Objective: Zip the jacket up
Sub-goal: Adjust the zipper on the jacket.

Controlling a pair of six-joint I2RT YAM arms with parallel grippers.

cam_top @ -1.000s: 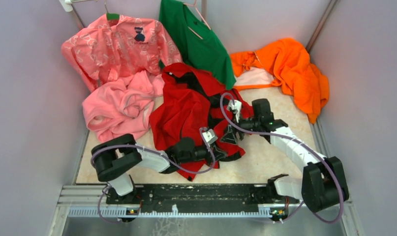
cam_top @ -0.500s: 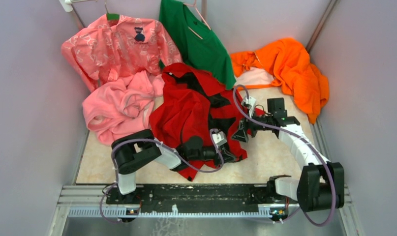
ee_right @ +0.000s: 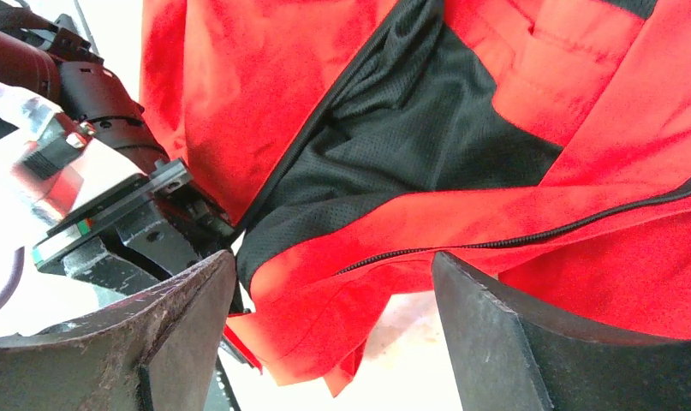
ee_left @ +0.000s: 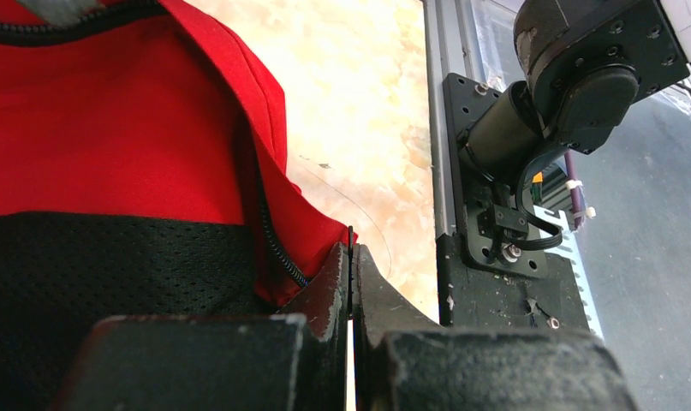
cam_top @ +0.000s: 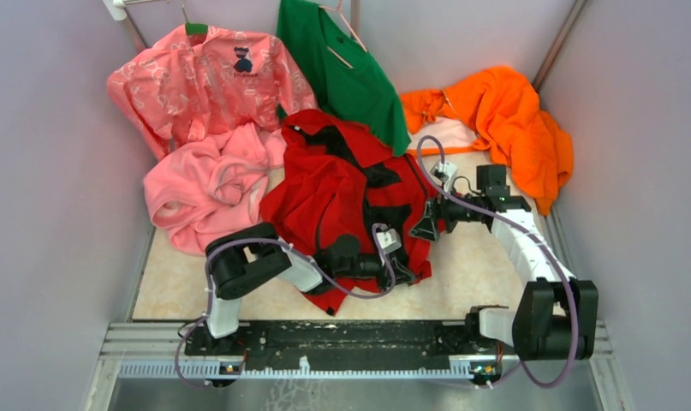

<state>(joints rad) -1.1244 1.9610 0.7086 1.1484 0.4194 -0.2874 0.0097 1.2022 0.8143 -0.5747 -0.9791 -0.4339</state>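
Note:
The bright red jacket [cam_top: 324, 188] lies crumpled on the table's middle, its dark mesh lining showing. My left gripper [cam_top: 402, 272] is at its near right hem corner. In the left wrist view this gripper [ee_left: 351, 257] is shut, with a thin dark strip pinched between the fingertips where the dark zipper [ee_left: 273, 240] ends. My right gripper [cam_top: 429, 227] hovers just off the jacket's right edge. Its jaws [ee_right: 333, 330] are open, with a red hem flap and another zipper edge [ee_right: 513, 240] beyond them and nothing gripped.
A pink fleece garment [cam_top: 206, 188] lies left of the jacket. A patterned pink shirt [cam_top: 205, 81] and a green shirt [cam_top: 346, 68] hang at the back. The orange garment [cam_top: 513, 120] is heaped at the back right. Grey walls close both sides.
My right gripper has opened, let go of the jacket and pulled back to the right. My left gripper, still shut, has moved right along the near hem.

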